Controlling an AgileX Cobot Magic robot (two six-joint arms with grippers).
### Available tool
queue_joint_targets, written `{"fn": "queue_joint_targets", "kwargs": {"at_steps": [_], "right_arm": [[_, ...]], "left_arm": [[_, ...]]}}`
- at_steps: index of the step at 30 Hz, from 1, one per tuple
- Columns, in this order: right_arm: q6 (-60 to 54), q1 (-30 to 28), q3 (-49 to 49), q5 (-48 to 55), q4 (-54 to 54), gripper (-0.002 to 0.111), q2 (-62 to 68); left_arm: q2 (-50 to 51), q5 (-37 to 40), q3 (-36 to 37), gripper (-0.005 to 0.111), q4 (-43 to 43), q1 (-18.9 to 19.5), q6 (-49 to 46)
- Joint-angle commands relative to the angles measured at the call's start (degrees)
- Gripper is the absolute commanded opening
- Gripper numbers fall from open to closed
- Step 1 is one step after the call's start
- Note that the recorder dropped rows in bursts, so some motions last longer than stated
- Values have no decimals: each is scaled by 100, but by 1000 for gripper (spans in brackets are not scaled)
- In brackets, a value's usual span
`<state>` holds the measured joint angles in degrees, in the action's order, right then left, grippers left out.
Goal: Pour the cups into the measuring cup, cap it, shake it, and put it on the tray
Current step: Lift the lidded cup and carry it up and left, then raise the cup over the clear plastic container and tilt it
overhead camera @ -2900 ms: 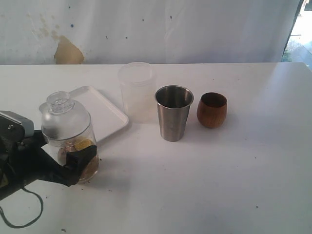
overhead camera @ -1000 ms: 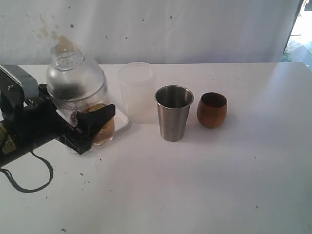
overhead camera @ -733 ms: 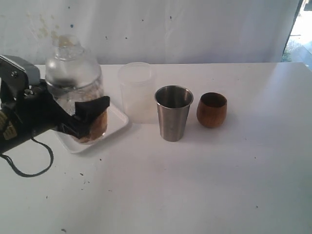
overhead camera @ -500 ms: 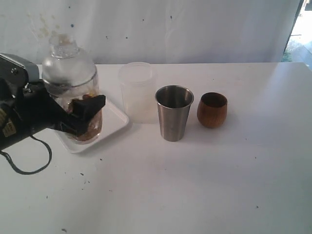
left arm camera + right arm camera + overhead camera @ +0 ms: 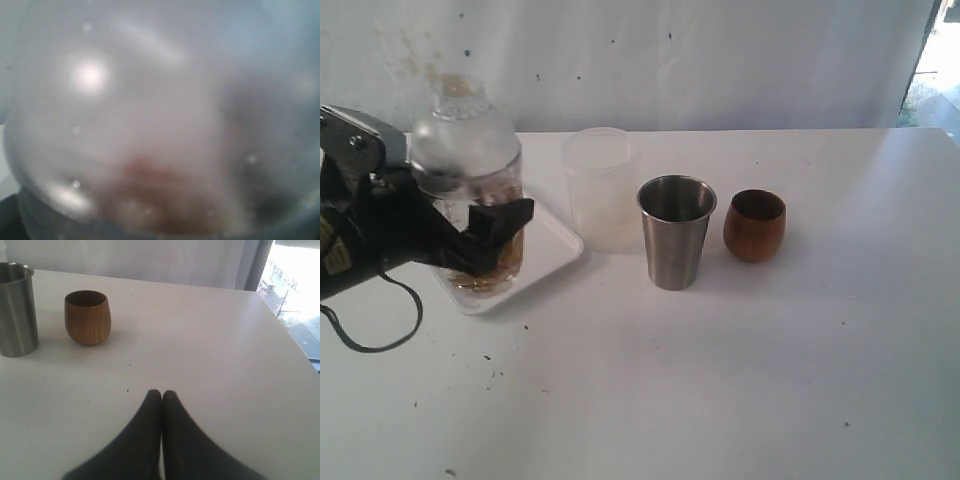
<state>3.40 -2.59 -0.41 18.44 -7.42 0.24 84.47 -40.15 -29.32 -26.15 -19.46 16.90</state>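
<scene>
Exterior view: your left hand, black and blocky, is clamped around the measuring cup, a clear round-based tumbler with brownish contents low inside and a domed, misted cap ending in a small knob. The cup stands nearly upright over the near-left part of the tray, a flat white square of plastic with rounded corners and a low rim; you cannot tell whether its base touches the tray. Just beside the tray's right corner stands the frosted cylinder, then the tapered steel tumbler with a brushed sheen, then the egg-shaped wooden cup with visible grain, all apart from one another on the matte white worktop. In the left wrist view the cup's blurred wall fills the frame. In the right wrist view your right hand has its dark tapered fingers pressed together, holding nothing, above bare worktop. About three seconds earlier the cup stood in front of the tray, on the worktop's near-left; it now sits farther back, over the tray, and less tilted than a second ago.
</scene>
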Motion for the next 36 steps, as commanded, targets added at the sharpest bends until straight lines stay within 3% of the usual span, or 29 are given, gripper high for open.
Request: {"fn": "queue_joint_targets", "kwargs": {"at_steps": [1,2,3,5,8,9,10,14,17,19,21,25,30,36], "right_arm": [[9,21,41,-35,11,0,-24],[9,21,41,-35,11,0,-24],[9,21,41,-35,11,0,-24],[9,21,41,-35,11,0,-24],[9,21,41,-35,11,0,-24],[9,21,41,-35,11,0,-24],[9,21,41,-35,11,0,-24],[9,21,41,-35,11,0,-24],[9,21,41,-35,11,0,-24],[9,21,41,-35,11,0,-24],[9,21,41,-35,11,0,-24],[9,21,41,-35,11,0,-24],[9,21,41,-35,11,0,-24],[9,21,41,-35,11,0,-24]], "left_arm": [[-168,-537,-108,0,-1029,62,193],[-168,-242,-108,0,-416,85,-3],[-168,88,-108,0,718,160,-458],[-168,168,-108,0,1189,330,-824],[-182,-315,-108,0,-203,525,284],[-182,-560,-108,0,-889,554,532],[-182,-558,-108,0,-1027,554,418],[-182,-140,-108,0,498,631,-265],[-182,-532,-108,0,-358,680,-115],[-155,-336,-133,0,53,680,-274],[-86,-422,-133,0,999,710,-233],[-8,-1219,-197,0,-513,781,195],[44,361,-610,0,289,781,-98],[388,1911,-1717,0,240,781,-676]]}}
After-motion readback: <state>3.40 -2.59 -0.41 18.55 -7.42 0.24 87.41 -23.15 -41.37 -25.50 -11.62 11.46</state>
